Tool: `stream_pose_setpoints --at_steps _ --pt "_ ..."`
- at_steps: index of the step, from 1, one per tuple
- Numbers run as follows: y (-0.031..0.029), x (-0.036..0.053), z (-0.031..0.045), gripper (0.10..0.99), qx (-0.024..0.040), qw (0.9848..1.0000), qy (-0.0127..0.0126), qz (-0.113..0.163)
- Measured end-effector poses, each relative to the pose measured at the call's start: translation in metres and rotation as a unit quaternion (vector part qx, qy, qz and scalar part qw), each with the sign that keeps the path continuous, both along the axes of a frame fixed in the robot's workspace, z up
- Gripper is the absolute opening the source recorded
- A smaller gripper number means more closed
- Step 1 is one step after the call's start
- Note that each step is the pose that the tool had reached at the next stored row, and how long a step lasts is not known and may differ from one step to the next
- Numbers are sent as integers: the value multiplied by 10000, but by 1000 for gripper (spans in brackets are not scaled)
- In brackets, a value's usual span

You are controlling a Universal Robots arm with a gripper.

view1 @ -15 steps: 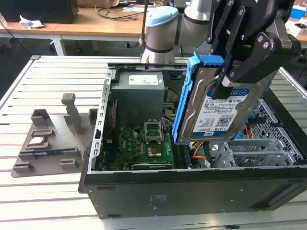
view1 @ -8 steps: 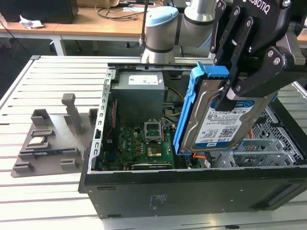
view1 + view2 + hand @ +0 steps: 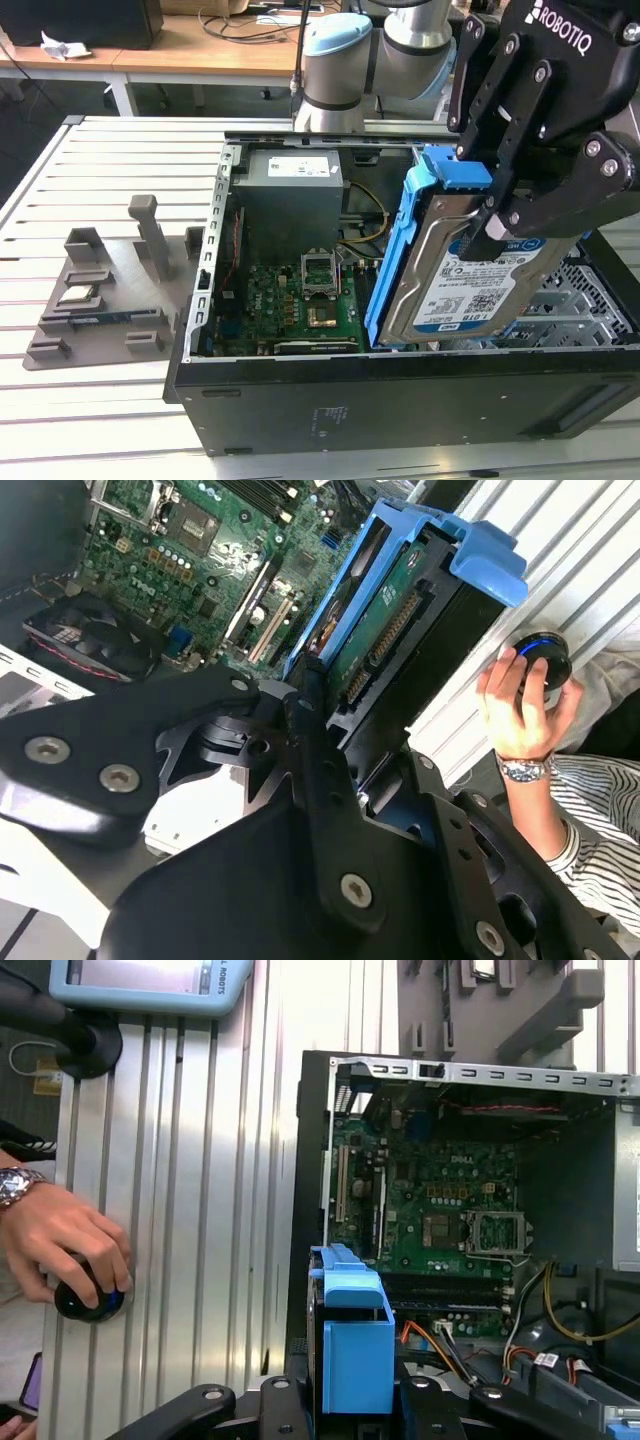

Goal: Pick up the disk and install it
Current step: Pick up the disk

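As the black gripper [image 3: 490,235] is closed on the disk [image 3: 450,300], with one finger pressed on the labelled face, the drive hangs tilted above the open computer case [image 3: 300,400] and is not yet seated. The disk is clipped in its blue bracket [image 3: 395,250], whose tab points upward in the exterior view. The lower edge of the disk dips toward the case opening, between the motherboard [image 3: 300,300] and the grey drive cage [image 3: 590,290] at the exterior view's right. Whether it touches anything inside, I cannot tell.

The case lies on its side on the slatted metal table [image 3: 100,420], with the cover off. Inside it are the green motherboard with its processor socket [image 3: 320,268], a grey power supply [image 3: 290,190] at the far end, and yellow cables [image 3: 372,215] beside that. The second wrist view also shows a black fan [image 3: 90,640] in the case, next to the motherboard.

To the exterior view's left of the case, apart from it, stands a grey fixture tray [image 3: 95,342]. One of its pockets holds a small square chip [image 3: 80,295].

In the first wrist view a person's hand [image 3: 65,1235] rests on a round black knob [image 3: 90,1300] on the table, outside the case. The second wrist view shows a wristwatch [image 3: 525,770] and a striped sleeve [image 3: 590,815] on the same arm.
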State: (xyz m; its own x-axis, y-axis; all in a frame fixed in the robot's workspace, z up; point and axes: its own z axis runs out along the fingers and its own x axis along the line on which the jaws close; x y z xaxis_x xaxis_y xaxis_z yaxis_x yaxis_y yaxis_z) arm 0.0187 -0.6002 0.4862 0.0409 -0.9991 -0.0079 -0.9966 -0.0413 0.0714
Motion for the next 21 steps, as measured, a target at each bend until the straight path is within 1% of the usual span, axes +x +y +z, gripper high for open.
stream_pose_setpoints --at_steps 3,5,7,9,11,14,18,21 --pt "-54 0 -3 365 0 10000 0 0" --pt "-79 0 -7 365 0 10000 0 0" --pt "-81 3 -10 365 -1 10000 0 -34" --pt "-81 5 -14 365 -1 9999 0 -131" --pt "-76 24 -20 365 2 9998 -1 -180" --pt "-44 68 -19 365 -1 9998 0 -181" --pt "47 136 -23 365 -6 9998 0 -182" --pt "137 203 -26 365 -11 9998 0 -182"
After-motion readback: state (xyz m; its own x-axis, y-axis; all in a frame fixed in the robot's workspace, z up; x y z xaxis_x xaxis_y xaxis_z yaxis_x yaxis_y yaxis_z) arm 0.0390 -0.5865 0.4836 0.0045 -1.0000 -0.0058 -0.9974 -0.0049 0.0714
